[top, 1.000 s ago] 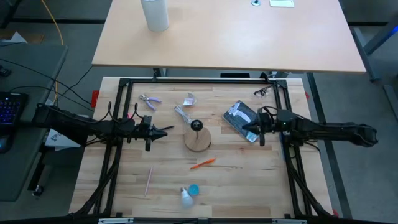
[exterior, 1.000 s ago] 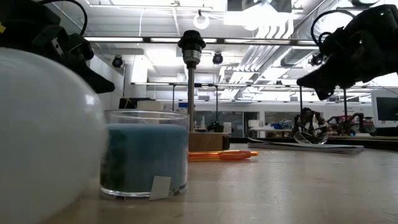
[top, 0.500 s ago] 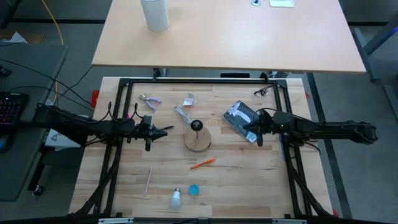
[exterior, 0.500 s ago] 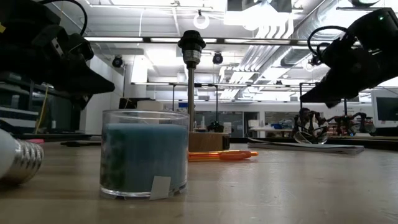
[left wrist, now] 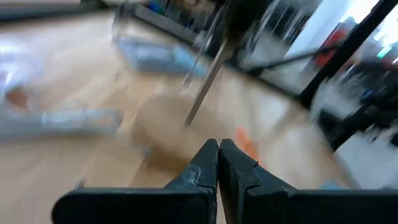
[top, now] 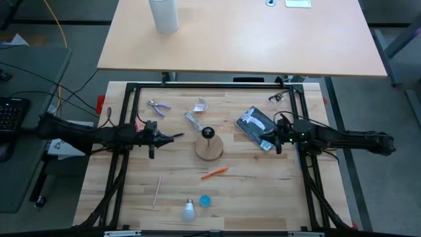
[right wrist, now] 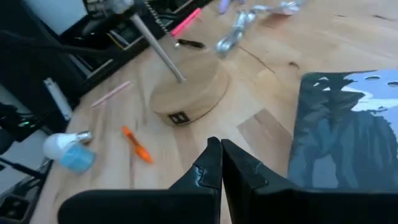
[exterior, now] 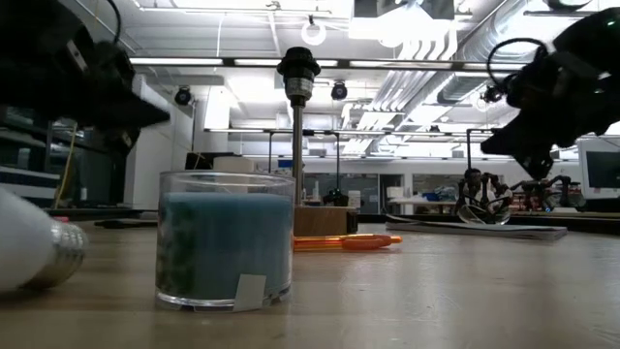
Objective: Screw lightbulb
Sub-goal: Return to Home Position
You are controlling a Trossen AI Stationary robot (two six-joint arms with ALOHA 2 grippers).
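Note:
The small white lightbulb (top: 189, 210) lies on its side near the table's front edge, just left of the small blue round cap (top: 205, 200). It also shows in the low view (exterior: 29, 254) and the right wrist view (right wrist: 62, 144). The round wooden base (top: 209, 147) stands mid-table, with a thin pole carrying a black socket (exterior: 298, 68). My left gripper (top: 177, 136) is shut and empty, hovering left of the base. My right gripper (top: 263, 139) is shut and empty, right of the base, over the edge of a dark packet (top: 253, 125).
An orange pen (top: 214, 173) lies in front of the wooden base and a pink stick (top: 157, 189) lies to the front left. Small pliers (top: 158, 105) and a clear wrapper with a cord (top: 195, 115) lie at the back. A large white cylinder (top: 164, 14) stands on the far table.
The lightbulb has rolled a little toward the table's left, away from the blue cap, and turned so that its screw base points toward the far side. My left gripper has drawn back slightly toward the table's left edge. Both grippers stay shut.

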